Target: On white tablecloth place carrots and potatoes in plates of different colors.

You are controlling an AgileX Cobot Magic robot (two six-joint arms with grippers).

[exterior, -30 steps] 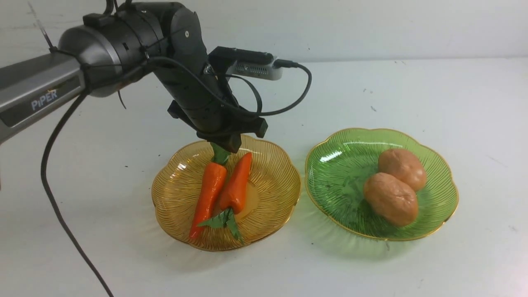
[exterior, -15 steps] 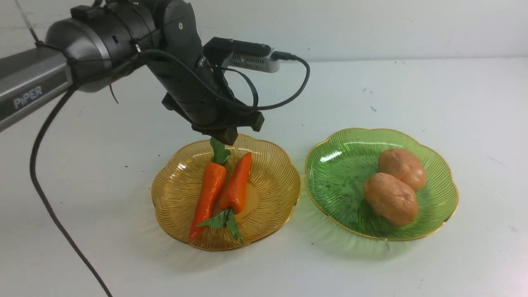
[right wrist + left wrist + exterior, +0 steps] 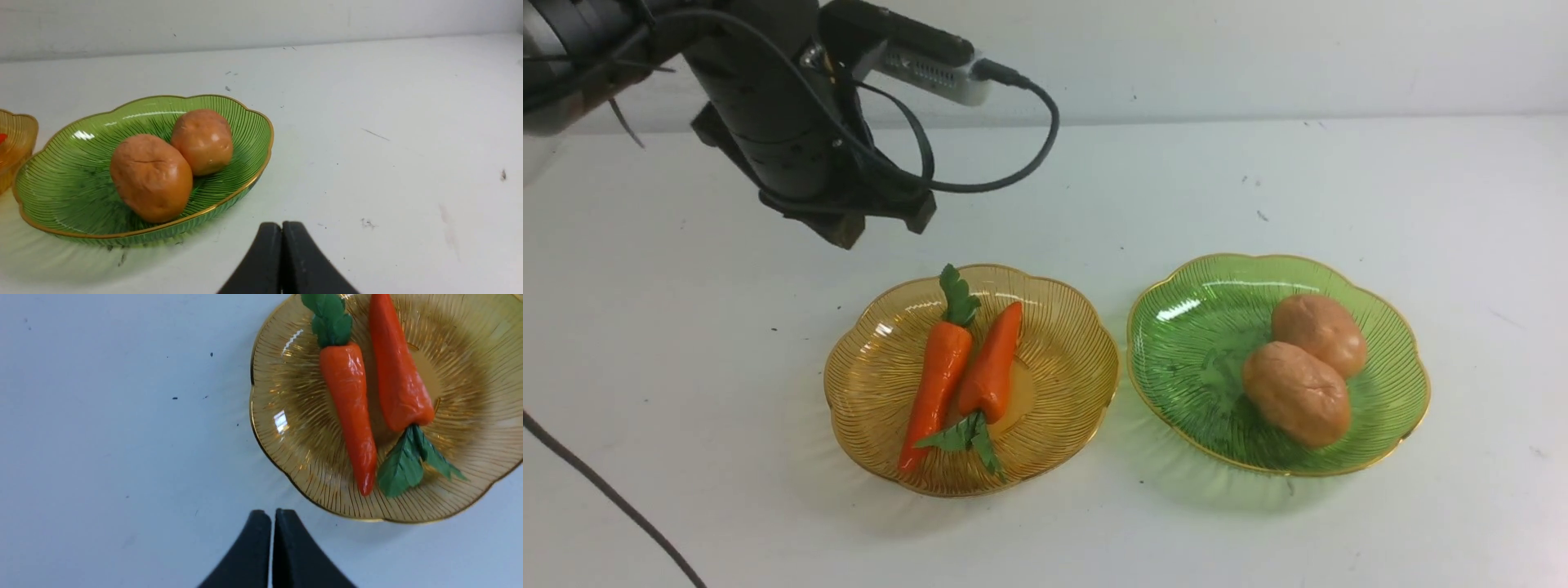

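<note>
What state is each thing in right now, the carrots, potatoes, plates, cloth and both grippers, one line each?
Left carrot: lying in the amber plate, leafy end away from the robot
Right carrot: lying beside it, leafy end toward the robot
Potatoes: both in the green plate, together
Amber plate: upright, holding carrots
Green plate: upright, holding potatoes
White tablecloth: spread flat, specked
Left gripper: shut, empty
Right gripper: shut, empty

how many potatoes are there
2. Both are in the green plate: one potato nearer the robot, the other potato just behind it and a bit to the right. None seems hidden in these views.
</note>
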